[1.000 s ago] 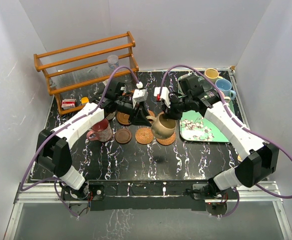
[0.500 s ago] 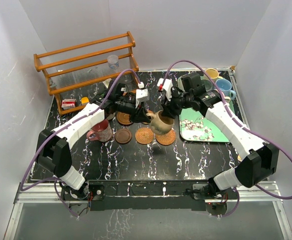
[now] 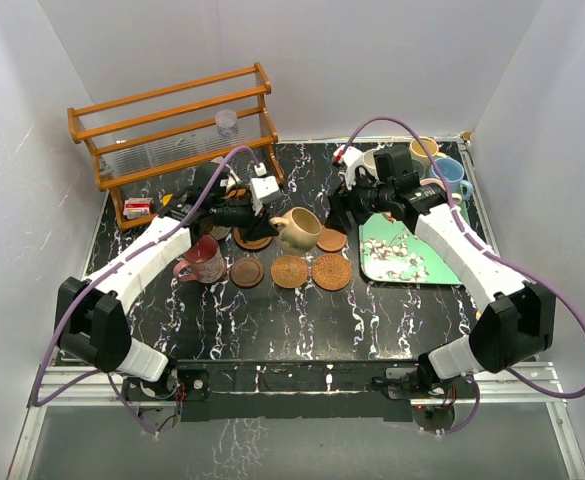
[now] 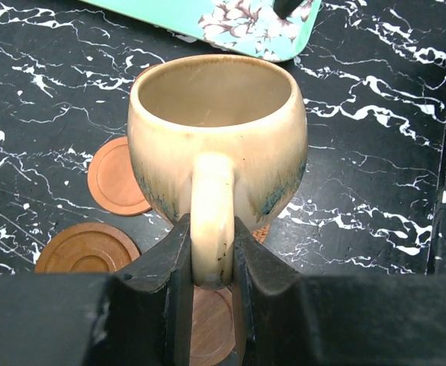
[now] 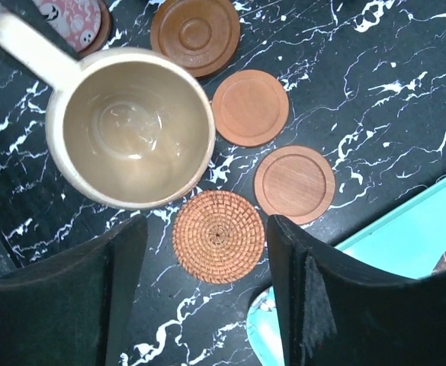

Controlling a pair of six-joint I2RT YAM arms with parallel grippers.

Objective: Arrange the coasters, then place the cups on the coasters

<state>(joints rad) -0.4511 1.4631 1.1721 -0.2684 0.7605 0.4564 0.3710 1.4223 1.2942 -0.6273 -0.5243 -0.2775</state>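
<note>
Pinching the tan mug by its handle, left gripper holds it upright, seemingly airborne, just beside the wicker coaster. Lower it level, centred on the wooden coaster next to that wicker one. Right gripper is spread wide, empty, clear of the mug.

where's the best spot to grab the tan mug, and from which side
Grip the handle, coming in from the handle side with a finger on each flank of the loop. The tan mug has a round, bulging body that is wide for the jaws, while its handle is a narrow vertical strap sticking straight out. The left gripper is shut on it exactly this way.
</note>
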